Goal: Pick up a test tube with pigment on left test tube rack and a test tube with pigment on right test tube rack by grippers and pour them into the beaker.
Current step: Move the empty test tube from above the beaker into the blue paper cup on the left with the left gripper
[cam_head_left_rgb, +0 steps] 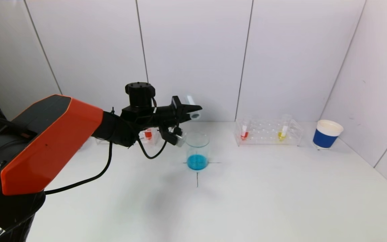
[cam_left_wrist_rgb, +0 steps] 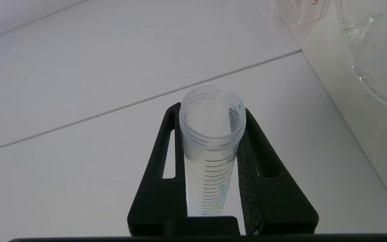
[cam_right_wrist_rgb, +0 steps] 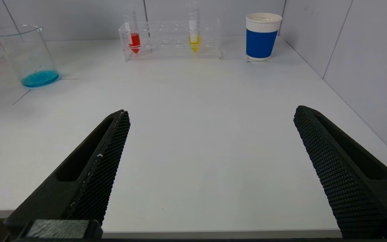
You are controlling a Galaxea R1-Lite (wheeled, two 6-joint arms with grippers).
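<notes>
White desk (cam_head_left_rgb: 247, 201) w/ a thin black cross mark under the beaker; pale grey wall panels (cam_head_left_rgb: 193, 50) w/ dark seams close it in at 12 and 3 o'clock.

Beaker (cam_head_left_rgb: 197, 151) sits desk centre, shallow blue liquid in the bottom. Left tool (cam_head_left_rgb: 193, 112) hangs above it toward 11 o'clock, clamped on a clear tube (cam_head_left_rgb: 192, 107) held tipped over, mouth by the beaker's rim side. In the wrist view the tube (cam_left_wrist_rgb: 212, 148) looks drained, just a blue trace at the lip and along the wall.

Left rack (cam_head_left_rgb: 148, 136) at 10 o'clock of the beaker, mostly hidden behind the arm; one red tube (cam_head_left_rgb: 148, 133) shows. Right rack (cam_head_left_rgb: 269, 132) at 2 o'clock, w/ a red tube (cam_head_left_rgb: 244, 131) at its left end and a yellow tube (cam_head_left_rgb: 283, 131) right of middle. Blue-and-white paper cup (cam_head_left_rgb: 327, 134) just beyond the rack, near the 3 o'clock wall.

Right tool (cam_right_wrist_rgb: 210, 134): jaws spread wide, nothing between, held high at the desk's near edge (6 o'clock), well apart from the right rack.
</notes>
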